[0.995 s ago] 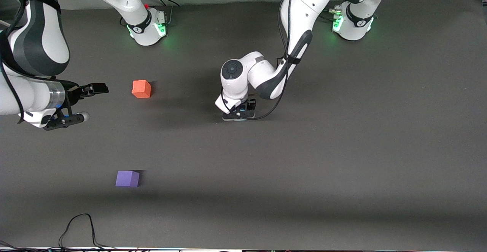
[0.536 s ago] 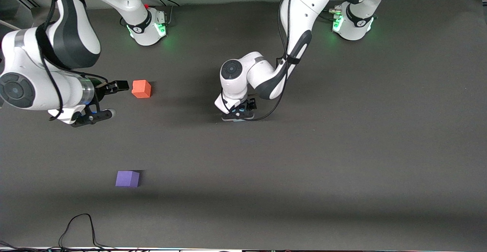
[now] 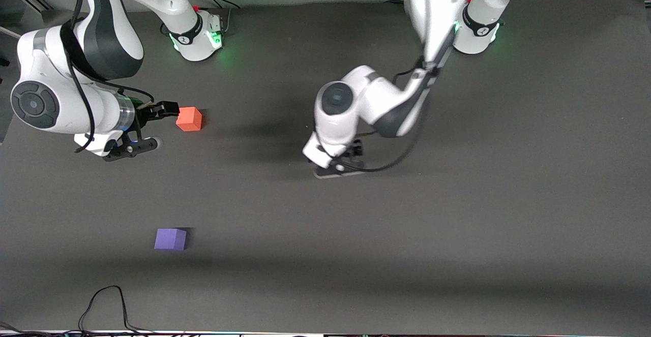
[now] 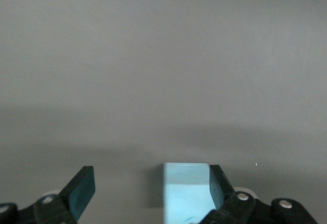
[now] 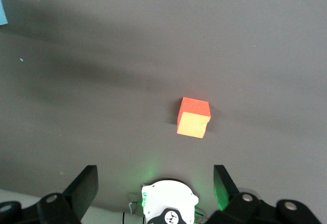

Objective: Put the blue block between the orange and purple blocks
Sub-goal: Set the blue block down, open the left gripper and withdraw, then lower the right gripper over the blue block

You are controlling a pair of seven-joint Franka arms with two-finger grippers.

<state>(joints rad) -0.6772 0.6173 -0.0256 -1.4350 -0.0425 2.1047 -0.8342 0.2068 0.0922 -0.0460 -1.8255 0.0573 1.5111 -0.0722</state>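
The blue block [image 4: 186, 191] shows in the left wrist view between the fingers of my left gripper [image 4: 152, 191]. It touches neither finger, and the fingers stand well apart, so the gripper is open. In the front view my left gripper [image 3: 338, 166] is well above the table's middle and hides the block. The orange block [image 3: 189, 119] lies toward the right arm's end, and the purple block [image 3: 170, 239] lies nearer the camera. My right gripper [image 3: 158, 126] is open and empty beside the orange block, which also shows in the right wrist view [image 5: 193, 117].
A black cable [image 3: 104, 301] loops at the table's near edge, nearer the camera than the purple block. The right arm's base [image 5: 168, 203] shows in the right wrist view. A corner of the blue block [image 5: 2, 12] shows at that view's edge.
My right arm has swung in until its open gripper is beside the orange block. My left hand has shifted toward the left arm's end and risen. The blocks have not visibly moved.
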